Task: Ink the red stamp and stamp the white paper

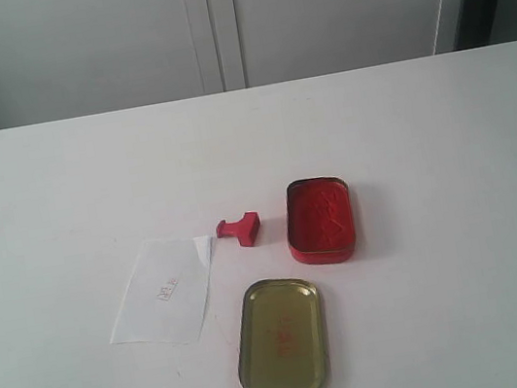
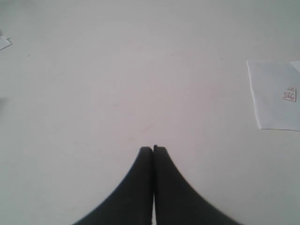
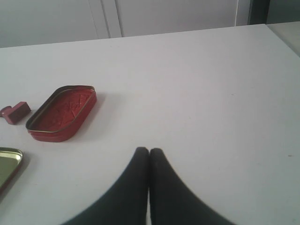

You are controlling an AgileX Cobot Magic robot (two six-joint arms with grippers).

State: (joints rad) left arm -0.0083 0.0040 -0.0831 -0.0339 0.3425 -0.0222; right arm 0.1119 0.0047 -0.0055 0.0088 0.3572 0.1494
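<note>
1. Task items. I see the red stamp (image 1: 238, 229) just left of centre in the exterior view. It is a small T-shaped piece and lies on its side on the white table (image 1: 460, 221), with its block end toward the right of the frame and its narrow handle toward the left. The white paper (image 1: 163, 290) lies flat at lower left of centre. Its upper right corner is folded over, and there is a small faint red print near its middle. The stamp's handle ends just beside that folded corner; I cannot tell whether they touch.

2. Containers. The red ink pad tin (image 1: 322, 254) sits just right of the stamp, apart from it. It is open, and a rough red pad fills its interior. The gold tin lid (image 1: 244, 329) lies inside-up below the stamp and tin, near the bottom edge. It holds nothing except a faint red smear on its floor.

3. Claws. Left gripper (image 2: 153, 149) — both fingers pressed together, nothing between them, over bare table with the paper off to one side. Right gripper (image 3: 149, 151) — likewise fully closed and holding nothing, well apart from the tin and stamp.
</note>
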